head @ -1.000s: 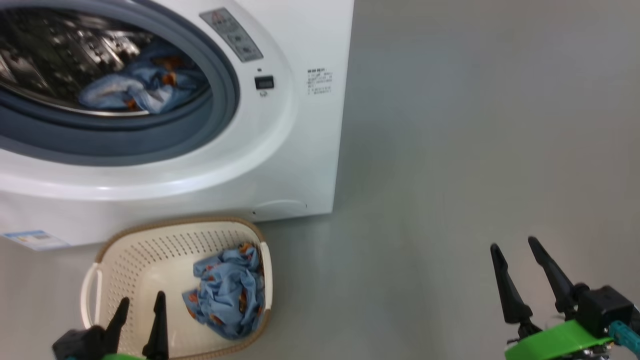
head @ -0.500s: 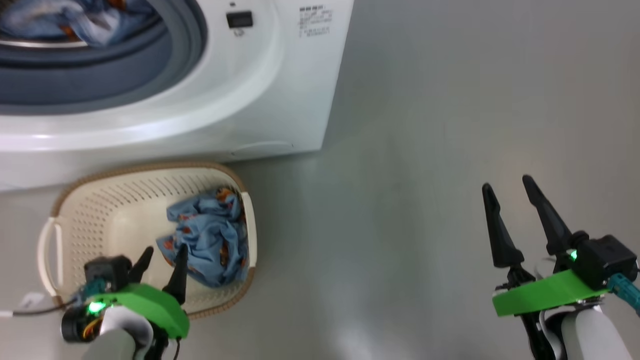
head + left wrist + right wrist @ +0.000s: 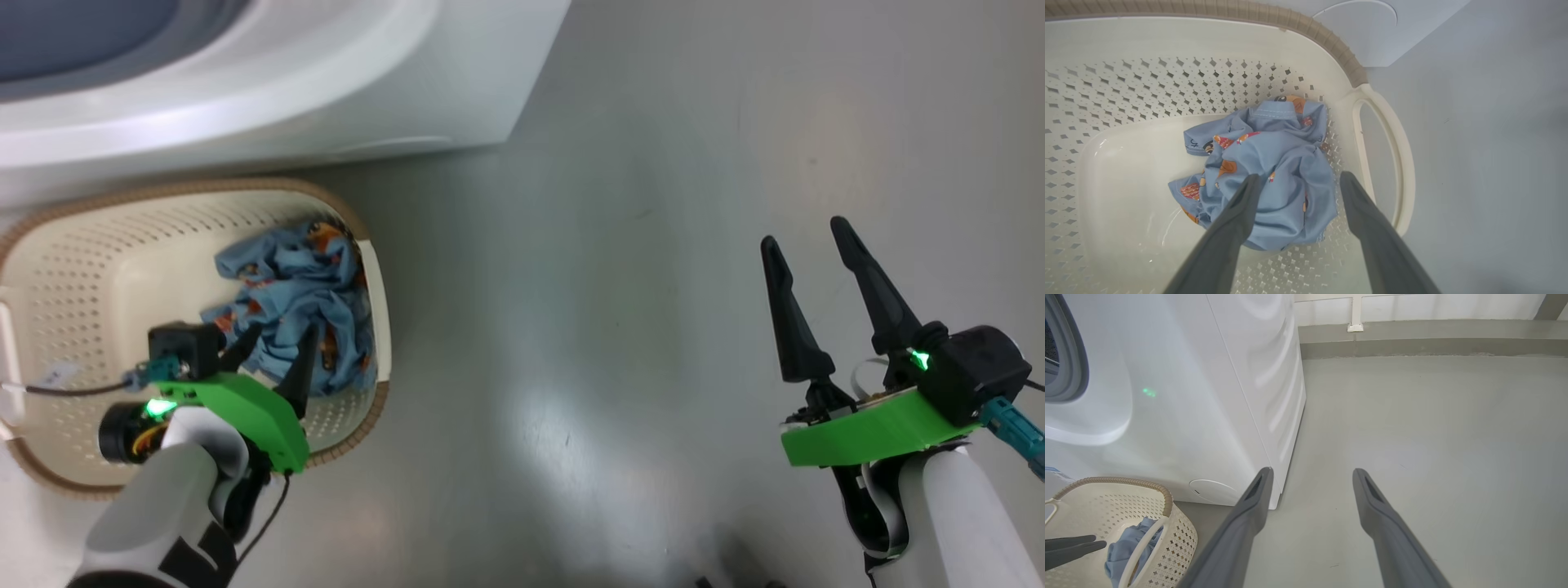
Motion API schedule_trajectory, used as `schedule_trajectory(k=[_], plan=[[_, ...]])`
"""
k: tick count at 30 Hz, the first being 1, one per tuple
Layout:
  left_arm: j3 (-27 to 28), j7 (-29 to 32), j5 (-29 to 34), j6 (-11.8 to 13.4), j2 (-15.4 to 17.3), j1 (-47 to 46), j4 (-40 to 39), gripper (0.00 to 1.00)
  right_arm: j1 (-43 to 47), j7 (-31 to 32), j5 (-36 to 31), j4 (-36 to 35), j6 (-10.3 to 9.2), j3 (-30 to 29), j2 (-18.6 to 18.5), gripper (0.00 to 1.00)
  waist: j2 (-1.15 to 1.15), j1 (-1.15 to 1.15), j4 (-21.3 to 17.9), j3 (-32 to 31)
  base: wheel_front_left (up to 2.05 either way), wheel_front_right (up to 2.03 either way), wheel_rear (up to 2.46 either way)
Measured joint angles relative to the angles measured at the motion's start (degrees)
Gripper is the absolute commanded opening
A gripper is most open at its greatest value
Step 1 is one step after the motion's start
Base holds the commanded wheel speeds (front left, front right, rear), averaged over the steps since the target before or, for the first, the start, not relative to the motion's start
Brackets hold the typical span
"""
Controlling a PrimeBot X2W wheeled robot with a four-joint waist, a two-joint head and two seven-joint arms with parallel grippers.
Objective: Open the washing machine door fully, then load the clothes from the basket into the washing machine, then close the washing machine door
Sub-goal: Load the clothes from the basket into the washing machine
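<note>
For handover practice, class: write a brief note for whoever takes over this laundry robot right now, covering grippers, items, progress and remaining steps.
Left gripper: open, poised over the blue clothes in the basket, not gripping yet.
Right gripper: open, empty, above the floor.
Washer: grey seal uncovered, so the door seems open.
To do: grab clothes, load, shut door.

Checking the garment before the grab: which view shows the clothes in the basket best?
The left wrist view: the clothes lie crumpled, close up, against the basket's handle end. In the head view the left end effector covers part of them; the right wrist view catches a blue sliver.
</note>
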Motion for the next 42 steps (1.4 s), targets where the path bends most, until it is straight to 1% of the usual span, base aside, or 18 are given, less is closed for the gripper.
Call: schedule_trajectory(k=[3, 9, 18, 25, 26, 27, 28, 36, 42], plan=[[-3.0, 0.0, -2.1, 0.0, 0.7, -2.1, 1.4, 1.00, -0.8, 0.0, -0.1, -0.3, 0.00, 0.0, 0.0, 1.00, 0.00, 0.00, -0.3, 2.1, 0.00, 0.00, 0.00], [-6.8, 0.0, -7.3, 0.0, 2.1, -5.1, 4.1, 1.00, -1.5, 0.0, -0.4, -0.7, 0.00, 0.5, 0.0, 1.00, 0.00, 0.00, -1.2, 5.1, 0.00, 0.00, 0.00], [-12.4, 0.1, -13.0, 0.0, 4.1, -9.3, 6.1, 1.00, -1.9, 0.0, -0.4, -1.4, 0.00, 1.2, 0.0, 1.00, 0.00, 0.00, -2.9, 7.6, 0.00, 0.00, 0.00], [-16.8, 2.2, -16.6, 0.0, 5.5, -12.0, 7.0, 1.00, -1.9, 0.0, -0.5, -1.9, 0.00, 2.4, -0.1, 1.00, 0.00, 0.00, -4.1, 9.0, 0.00, 0.00, 0.00], [-17.5, 2.5, -17.0, 0.0, 5.6, -12.0, 7.1, 0.92, -1.9, 0.0, -0.5, -2.0, 0.00, 2.4, -0.1, 1.00, 0.00, 0.00, -4.4, 9.1, 0.00, 0.00, 0.00], [-18.1, 2.5, -17.6, 0.0, 5.6, -12.0, 7.3, 0.42, -1.9, 0.0, -0.5, -2.0, 0.00, 2.5, -0.2, 1.00, 0.00, 0.00, -4.6, 9.0, 0.00, 0.00, 0.00], [-18.7, 2.8, -18.3, 0.0, 5.7, -12.0, 7.3, 0.00, -1.9, 0.0, -0.5, -2.1, 0.00, 2.5, -0.3, 1.00, 0.00, 0.00, -4.8, 8.9, 0.00, 0.00, 0.00], [-21.2, 2.1, -23.0, 0.0, 5.9, -11.9, 7.0, 0.00, -1.9, 0.0, -0.9, -2.2, 0.00, 2.0, -0.5, 1.00, 0.00, 0.00, -4.6, 7.3, 0.00, 0.00, 0.00], [-20.8, 0.5, -25.9, 0.0, 5.9, -11.4, 6.4, 0.00, -1.9, 0.0, -0.9, -1.5, 0.00, 2.1, -0.6, 1.00, 0.00, 0.00, -3.6, 5.5, 0.00, 0.00, 0.00]])
